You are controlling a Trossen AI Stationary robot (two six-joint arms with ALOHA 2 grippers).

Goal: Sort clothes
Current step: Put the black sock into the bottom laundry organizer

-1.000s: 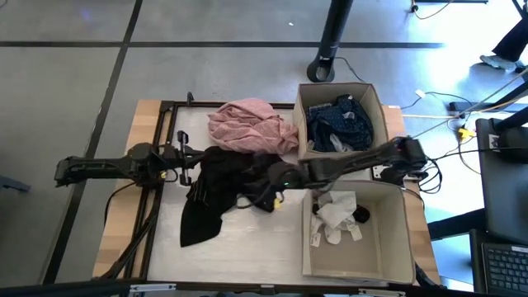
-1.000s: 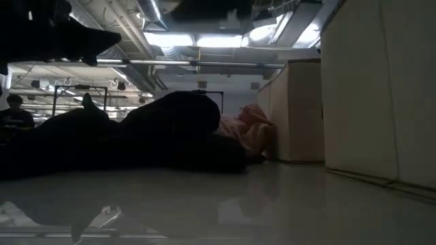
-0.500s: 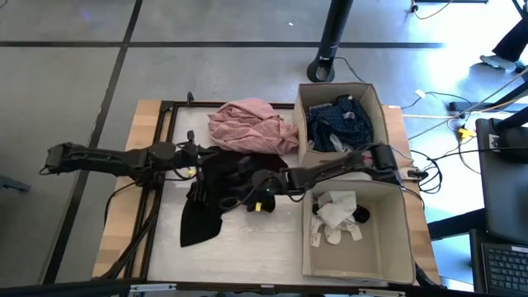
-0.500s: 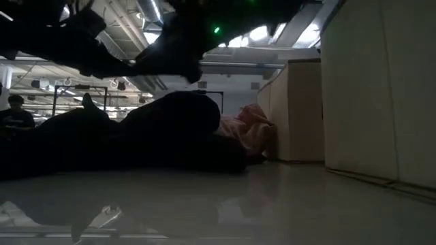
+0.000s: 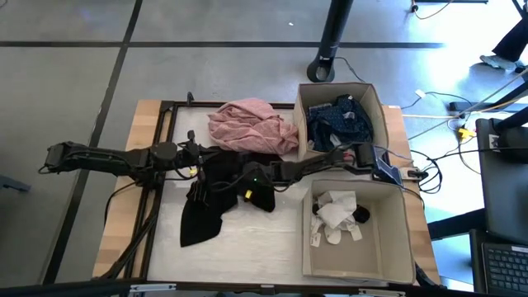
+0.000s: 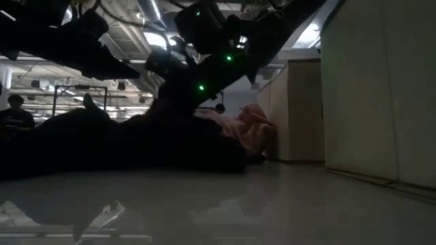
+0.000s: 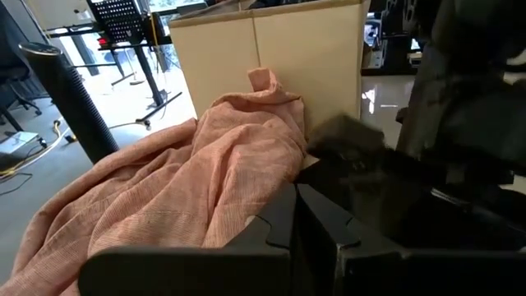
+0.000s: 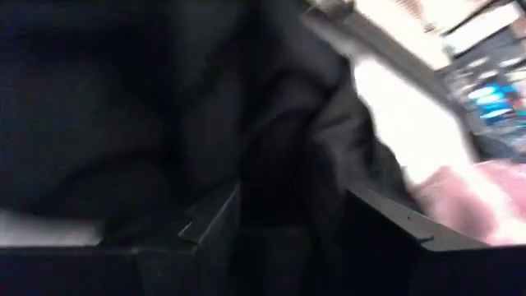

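Black clothes (image 5: 210,194) lie heaped mid-tabletop (image 5: 264,239) beside pink piece (image 5: 247,125); right gripper (image 5: 235,183), jaws part-open astride a dark fold, is mid-pick & must close then lift; left gripper (image 5: 198,163), jaws near shut, waits beside.

Grey tiled floor (image 5: 206,33), ceiling strip lights (image 6: 204,41), perhaps pipes

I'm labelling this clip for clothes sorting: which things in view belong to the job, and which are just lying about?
Job:
- black garment
- pink garment
- navy piece
- white socks
- two cardboard boxes
- right gripper

Lying about:
- cables
- laptop
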